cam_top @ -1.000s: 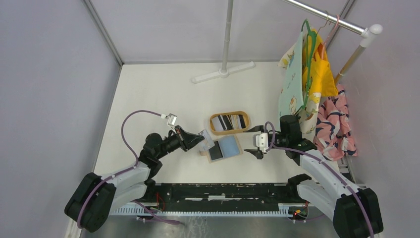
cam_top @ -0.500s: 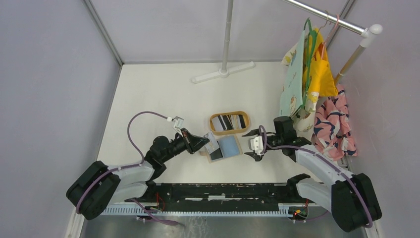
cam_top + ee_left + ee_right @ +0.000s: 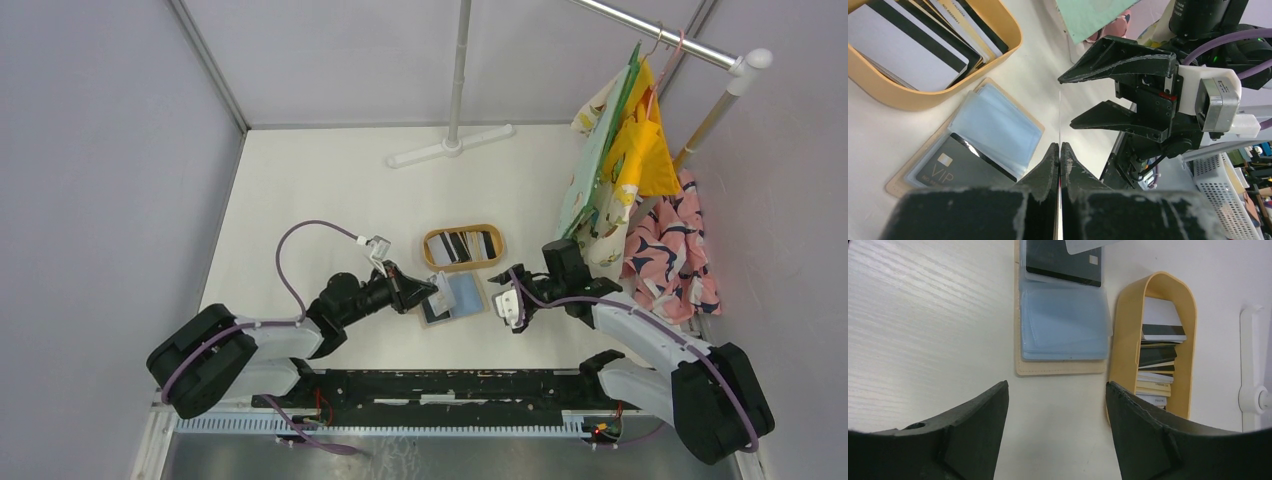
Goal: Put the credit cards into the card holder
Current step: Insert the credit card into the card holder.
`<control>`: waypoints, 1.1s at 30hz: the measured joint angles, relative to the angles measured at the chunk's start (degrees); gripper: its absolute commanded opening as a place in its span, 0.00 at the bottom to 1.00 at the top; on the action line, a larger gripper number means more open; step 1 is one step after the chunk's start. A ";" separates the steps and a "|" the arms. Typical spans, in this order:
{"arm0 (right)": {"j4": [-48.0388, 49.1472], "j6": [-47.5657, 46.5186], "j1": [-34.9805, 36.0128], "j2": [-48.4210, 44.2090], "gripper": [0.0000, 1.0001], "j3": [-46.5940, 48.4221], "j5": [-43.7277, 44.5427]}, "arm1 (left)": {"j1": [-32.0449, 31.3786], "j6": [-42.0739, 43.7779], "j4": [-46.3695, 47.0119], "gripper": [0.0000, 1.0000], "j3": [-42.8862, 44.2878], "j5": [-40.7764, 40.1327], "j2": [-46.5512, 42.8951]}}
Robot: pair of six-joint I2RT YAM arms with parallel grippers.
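2 pincers flank the squarish beige folding card holder (image 3: 455, 297), which lies open on the white desk (image 3: 320, 190). Its light blue lining faces up, and a black credit card (image 3: 960, 167) sits in the half nearer the left pincer (image 3: 1060, 150). That pincer is clamped on a thin white credit card (image 3: 1060, 120), edge-on above the holder. The right pincer (image 3: 508, 298) hangs agape just right of the holder. Beyond the holder, an oval wooden tray (image 3: 1127, 340) carries more striped cards (image 3: 1162, 331).

Oval wooden tray (image 3: 426, 250) on white table (image 3: 320, 190), clothes (image 3: 650, 150) hanging from metal rail (image 3: 690, 45); white stand base (image 3: 452, 148) behind
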 measured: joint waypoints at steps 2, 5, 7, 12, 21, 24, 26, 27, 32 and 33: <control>0.20 -0.26 0.00 0.39 0.76 0.00 0.85 | -1.03 -0.04 -0.20 0.02 -0.02 -1.38 -0.42; 0.22 -0.46 0.00 1.46 0.75 0.00 1.95 | -1.73 -0.72 -0.50 0.02 -0.61 -3.41 -0.28; 0.24 -0.55 0.00 2.03 0.75 0.00 2.69 | -2.21 -1.25 -0.48 0.02 -0.76 -4.46 0.33; 0.46 -0.85 0.02 2.58 0.73 -0.15 4.13 | -3.13 -4.11 0.31 0.02 -0.15 -5.55 6.71; 3.56 1.25 3.91 4.35 0.68 -0.44 6.40 | -3.23 -12.26 4.92 0.02 -0.20 -6.49 14.01; 5.16 2.56 5.53 4.74 0.63 -0.72 7.65 | -3.23 -14.67 4.96 0.02 -0.20 -7.37 13.92; 6.12 3.37 6.29 4.74 0.58 -0.81 8.20 | -3.26 -15.91 3.65 0.02 -0.20 -8.02 13.05; 6.69 4.17 6.64 4.66 0.55 -0.81 8.28 | -3.30 -16.31 2.43 0.02 -0.20 -8.66 12.17; 12.33 13.49 8.20 3.08 0.32 -0.85 6.54 | -3.30 -16.28 -6.95 0.02 0.00 -11.69 5.97; 14.67 16.63 8.83 3.17 0.30 -0.83 6.67 | -3.30 -16.11 -9.81 0.02 0.33 -12.48 4.57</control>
